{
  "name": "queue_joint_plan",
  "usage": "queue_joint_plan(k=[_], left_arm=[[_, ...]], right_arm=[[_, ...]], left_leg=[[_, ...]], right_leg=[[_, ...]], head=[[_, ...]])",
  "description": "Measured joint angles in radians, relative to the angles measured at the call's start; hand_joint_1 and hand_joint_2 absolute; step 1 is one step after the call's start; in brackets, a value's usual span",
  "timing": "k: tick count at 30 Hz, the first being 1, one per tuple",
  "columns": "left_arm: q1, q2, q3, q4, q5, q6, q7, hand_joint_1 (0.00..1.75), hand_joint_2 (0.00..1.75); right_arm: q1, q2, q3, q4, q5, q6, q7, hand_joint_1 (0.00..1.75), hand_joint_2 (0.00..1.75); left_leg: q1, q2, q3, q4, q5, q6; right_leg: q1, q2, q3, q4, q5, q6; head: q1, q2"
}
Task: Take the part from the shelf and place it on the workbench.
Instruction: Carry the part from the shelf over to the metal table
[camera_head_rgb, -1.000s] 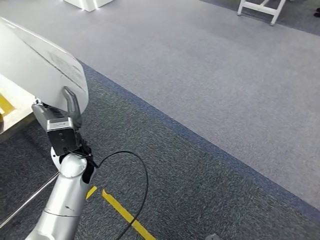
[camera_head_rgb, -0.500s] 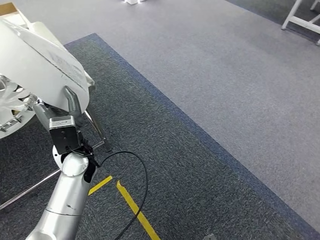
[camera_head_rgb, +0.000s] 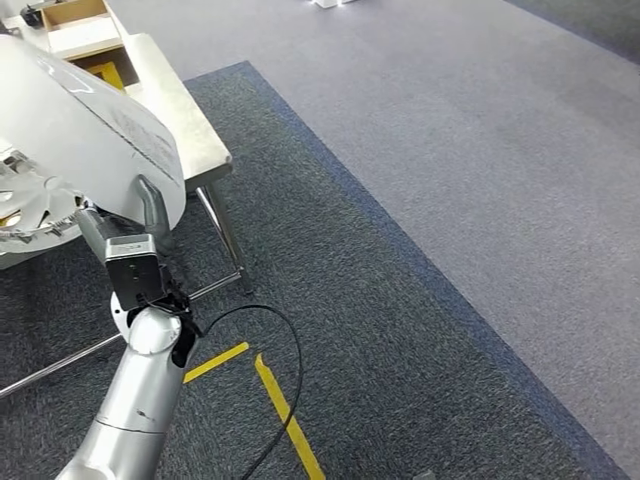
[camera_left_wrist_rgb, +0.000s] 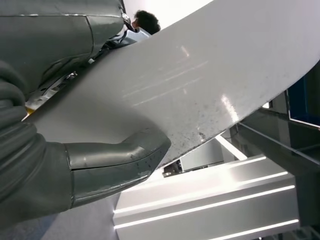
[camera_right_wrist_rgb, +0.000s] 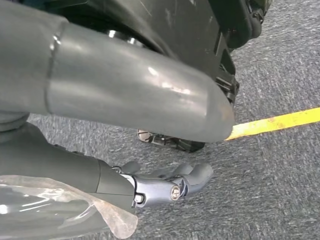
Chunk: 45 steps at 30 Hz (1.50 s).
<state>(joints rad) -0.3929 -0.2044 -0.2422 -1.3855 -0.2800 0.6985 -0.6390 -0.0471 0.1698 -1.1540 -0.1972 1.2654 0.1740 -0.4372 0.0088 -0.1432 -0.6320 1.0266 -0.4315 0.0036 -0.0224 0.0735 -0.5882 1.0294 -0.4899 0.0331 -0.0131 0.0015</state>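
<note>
The part (camera_head_rgb: 75, 130) is a large curved white panel at the left of the head view. My left hand (camera_head_rgb: 140, 245) grips its lower edge, thumb pressed on the white face; in the left wrist view the thumb lies flat on the part (camera_left_wrist_rgb: 211, 85) beside my left hand (camera_left_wrist_rgb: 45, 165). The workbench (camera_head_rgb: 192, 130), a pale tabletop on metal legs, stands behind and below the part at the upper left. My right hand (camera_right_wrist_rgb: 166, 185) hangs over the carpet, fingers loosely apart and holding nothing.
A cardboard box (camera_head_rgb: 75, 25) sits on the bench's far end. A silvery spoked piece (camera_head_rgb: 30, 205) shows under the part at the left edge. Yellow floor tape (camera_head_rgb: 283, 415) and a black cable (camera_head_rgb: 290, 350) lie by my arm. Grey carpet stretches to the right.
The camera has turned: the floor has slid right and the workbench has come into view at the upper left. My left hand still holds the part in the same spot in the picture.
</note>
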Motion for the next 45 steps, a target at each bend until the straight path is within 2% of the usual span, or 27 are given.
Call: queue_joint_plan(k=[1,2,5,6,8,10,11,13,15,17,19,20,21,22,24,26,28,30,32,34,35,36,37,39,41,43,45], left_arm=[[0.000,0.000,0.000,0.000,0.000,0.000,0.000,1.75,1.75],[-0.001,0.000,0.000,0.000,0.000,0.000,0.000,1.75,1.75],[-0.001,0.001,-0.003,0.003,0.000,0.002,0.000,1.75,1.75],[0.000,0.001,-0.003,0.004,0.000,0.002,0.000,1.75,1.75],[-0.002,0.000,-0.004,0.004,-0.002,0.002,0.000,1.75,1.75],[-0.005,-0.003,-0.005,0.004,-0.003,0.001,0.000,1.75,1.75],[-0.006,-0.004,-0.005,0.004,-0.004,0.001,0.000,1.75,1.75],[-0.006,-0.006,-0.005,0.004,-0.004,0.001,-0.001,1.75,1.75],[-0.007,-0.008,-0.004,0.004,-0.003,0.001,-0.004,1.75,1.75],[-0.008,-0.011,-0.004,0.004,-0.003,0.000,-0.011,1.75,1.75],[-0.006,-0.011,-0.004,0.005,-0.001,0.000,-0.014,1.75,1.75],[-0.006,-0.011,-0.004,0.005,0.000,0.000,-0.014,1.75,1.75],[-0.005,-0.010,-0.003,0.005,0.002,0.000,-0.014,1.75,1.75],[-0.005,-0.010,-0.003,0.005,0.004,0.000,-0.014,1.75,1.75],[-0.006,-0.009,-0.003,0.005,0.009,0.000,-0.014,1.75,1.75],[-0.007,-0.007,0.001,0.005,0.018,0.000,-0.015,1.75,1.75],[-0.009,-0.001,0.012,0.004,0.027,0.001,-0.016,1.75,1.75],[-0.013,0.006,0.026,0.000,0.026,0.002,-0.018,1.75,1.75],[-0.019,0.010,0.037,-0.002,0.020,0.002,-0.020,1.75,1.75],[-0.020,0.014,0.043,-0.003,0.017,0.002,-0.021,1.75,1.75],[-0.019,0.016,0.045,-0.003,0.017,0.002,-0.021,1.75,1.75],[-0.018,0.018,0.047,-0.003,0.017,0.002,-0.021,1.75,1.75],[-0.018,0.020,0.049,-0.003,0.017,0.002,-0.021,1.75,1.75],[-0.019,0.022,0.052,-0.004,0.016,0.002,-0.021,1.75,1.75],[-0.020,0.022,0.053,-0.005,0.015,0.002,-0.021,1.75,1.75],[-0.018,0.024,0.054,-0.005,0.015,0.002,-0.021,1.75,1.75],[-0.018,0.026,0.056,-0.008,0.015,0.002,-0.021,1.75,1.75]], right_arm=[[0.000,0.000,0.000,0.000,0.000,0.000,0.000,0.00,0.00],[0.000,0.001,0.000,0.000,0.000,0.000,-0.001,0.00,0.00],[0.004,0.003,0.000,0.000,-0.003,0.001,-0.006,0.00,0.00],[0.004,0.003,0.000,0.000,-0.003,0.002,-0.006,0.00,0.00],[0.003,0.004,0.000,0.000,-0.004,0.004,-0.007,0.00,0.00],[0.003,0.004,0.000,0.000,-0.004,0.005,-0.008,0.00,0.00],[0.003,0.004,0.000,0.000,-0.004,0.005,-0.008,0.00,0.00],[0.001,0.004,0.000,0.000,-0.003,0.005,-0.009,0.00,0.00],[-0.002,0.004,0.000,0.000,-0.001,0.005,-0.011,0.00,0.00],[-0.001,0.004,0.000,0.000,0.000,0.005,-0.012,0.00,0.00],[0.002,0.003,0.000,0.000,0.001,0.005,-0.012,0.00,0.00],[0.003,0.003,0.000,0.000,0.002,0.006,-0.012,0.00,0.00],[0.003,0.003,0.000,0.000,0.002,0.006,-0.012,0.00,0.00],[0.003,0.003,0.000,0.000,0.002,0.007,-0.012,0.00,0.00],[0.004,0.003,0.000,0.000,0.003,0.008,-0.013,0.00,0.00],[0.004,0.003,0.000,0.000,0.004,0.009,-0.013,0.00,0.00],[0.004,0.003,-0.001,0.000,0.004,0.010,-0.014,0.00,0.00],[0.003,0.004,-0.001,0.000,0.005,0.011,-0.015,0.00,0.00],[0.005,0.005,-0.002,0.000,0.006,0.012,-0.015,0.00,0.00],[0.008,0.005,-0.004,0.000,0.007,0.012,-0.015,0.00,0.00],[0.009,0.005,-0.005,0.000,0.007,0.012,-0.015,0.00,0.00],[0.009,0.005,-0.006,0.000,0.007,0.013,-0.015,0.00,0.00],[0.009,0.005,-0.007,0.000,0.008,0.013,-0.016,0.00,0.00],[0.008,0.005,-0.009,0.000,0.008,0.014,-0.017,0.00,0.00],[0.007,0.005,-0.009,0.000,0.008,0.015,-0.018,0.00,0.00],[0.005,0.005,-0.010,0.000,0.008,0.015,-0.018,0.00,0.00],[0.001,0.005,-0.010,0.000,0.008,0.015,-0.018,0.00,0.00]], left_leg=[[0.000,-0.002,0.000,0.000,0.000,-0.001],[-0.002,0.029,-0.018,0.041,-0.023,-0.005],[0.000,0.133,-0.109,0.243,-0.103,-0.022],[0.001,0.141,-0.103,0.234,-0.086,-0.021],[-0.005,0.183,-0.034,0.103,-0.028,-0.014],[-0.014,0.223,0.006,0.020,-0.010,-0.002],[-0.019,0.227,0.008,0.011,-0.016,0.003],[-0.017,0.203,0.007,0.006,-0.014,0.013],[-0.011,0.178,0.009,0.001,-0.011,0.025],[-0.008,0.154,0.010,-0.001,-0.010,0.034],[-0.009,0.127,0.010,-0.001,-0.010,0.038],[-0.009,0.112,0.011,0.000,-0.010,0.038],[-0.010,0.097,0.012,0.000,-0.010,0.038],[-0.009,0.082,0.013,0.001,-0.011,0.037],[-0.009,0.057,0.011,0.004,-0.012,0.032],[-0.006,0.036,0.004,0.006,-0.009,0.020],[-0.001,0.018,0.000,0.004,-0.005,0.007],[-0.004,0.050,-0.011,0.028,-0.021,-0.005],[-0.006,0.108,-0.053,0.122,-0.070,-0.014],[-0.002,0.131,-0.110,0.244,-0.116,-0.021],[0.001,0.133,-0.122,0.269,-0.117,-0.022],[0.003,0.135,-0.117,0.260,-0.102,-0.023],[0.003,0.142,-0.091,0.211,-0.072,-0.022],[-0.003,0.186,-0.024,0.080,-0.022,-0.016],[-0.012,0.216,0.010,0.010,-0.011,-0.006],[-0.015,0.200,0.010,0.004,-0.013,0.005],[-0.011,0.178,0.012,-0.002,-0.011,0.016]], right_leg=[[-0.001,-0.002,0.001,-0.001,0.001,-0.001],[-0.002,-0.017,0.005,-0.004,0.000,-0.007],[-0.003,-0.102,0.018,-0.010,-0.006,-0.026],[-0.003,-0.122,0.021,-0.010,-0.009,-0.025],[0.000,-0.144,0.029,-0.010,-0.015,-0.018],[0.007,-0.165,0.035,-0.009,-0.022,-0.009],[0.010,-0.176,0.037,-0.010,-0.025,-0.004],[0.010,-0.193,0.042,-0.013,-0.032,0.006],[0.007,-0.157,0.028,0.023,-0.061,0.015],[0.006,-0.099,-0.028,0.139,-0.120,0.018],[0.007,-0.079,-0.096,0.259,-0.157,0.017],[0.007,-0.076,-0.111,0.275,-0.147,0.015],[0.007,-0.073,-0.108,0.250,-0.118,0.013],[0.007,-0.065,-0.087,0.190,-0.075,0.010],[0.002,-0.019,-0.031,0.057,-0.012,0.003],[0.001,0.012,-0.002,0.000,0.000,-0.001],[0.003,-0.003,0.005,-0.007,0.001,-0.006],[0.000,-0.027,0.013,-0.013,0.003,-0.017],[0.000,-0.055,0.021,-0.016,0.000,-0.028],[0.001,-0.087,0.026,-0.016,-0.005,-0.033],[0.001,-0.101,0.027,-0.016,-0.008,-0.033],[0.001,-0.115,0.030,-0.016,-0.010,-0.032],[0.001,-0.126,0.033,-0.016,-0.012,-0.031],[0.005,-0.147,0.040,-0.015,-0.020,-0.023],[0.011,-0.166,0.045,-0.015,-0.026,-0.013],[0.013,-0.188,0.051,-0.019,-0.031,-0.004],[0.010,-0.169,0.046,-0.002,-0.051,0.005]], head=[[0.000,0.000],[-0.004,0.000],[-0.014,0.000],[-0.015,0.000],[-0.015,0.000],[-0.013,0.000],[-0.012,0.000],[-0.011,0.000],[-0.006,0.000],[0.000,0.000],[0.002,0.000],[0.003,0.000],[0.002,0.000],[0.003,0.000],[0.002,0.000],[0.001,0.000],[0.002,0.000],[-0.003,0.000],[-0.010,0.000],[-0.012,0.000],[-0.013,0.000],[-0.013,0.000],[-0.013,0.000],[-0.013,0.000],[-0.011,0.000],[-0.010,0.000],[-0.007,0.000]])
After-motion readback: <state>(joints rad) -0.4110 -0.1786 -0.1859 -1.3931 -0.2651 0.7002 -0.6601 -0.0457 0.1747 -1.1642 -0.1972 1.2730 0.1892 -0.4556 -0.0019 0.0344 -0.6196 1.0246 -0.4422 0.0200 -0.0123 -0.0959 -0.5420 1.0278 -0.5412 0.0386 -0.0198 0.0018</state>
